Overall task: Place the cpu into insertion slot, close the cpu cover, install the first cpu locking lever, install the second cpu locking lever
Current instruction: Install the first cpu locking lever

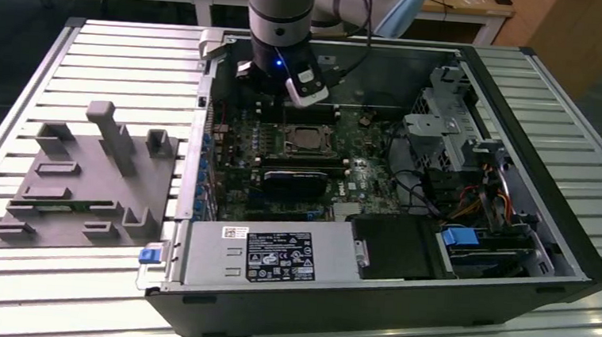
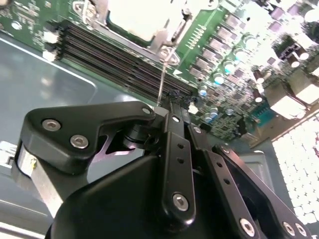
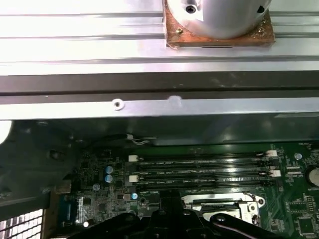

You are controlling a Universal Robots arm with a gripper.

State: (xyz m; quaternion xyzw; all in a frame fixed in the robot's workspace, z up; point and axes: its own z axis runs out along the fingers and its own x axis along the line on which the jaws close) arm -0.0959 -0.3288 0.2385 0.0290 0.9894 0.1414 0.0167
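Motherboard work inside an open black computer case [image 1: 549, 257] on a ribbed aluminium table [image 1: 108, 52]: the arm's black, bolt-studded gripper [image 2: 167, 108] hangs just beside the insertion slot [image 1: 305, 137]. The cpu [image 2: 137, 17], a flat square with a pale metal top, lies there, framed by the thin silvery cpu cover [image 3: 199, 199]. A slim wire locking lever [image 2: 162, 74] rises from the socket's edge to the gripper's tip. The gripper is closed.
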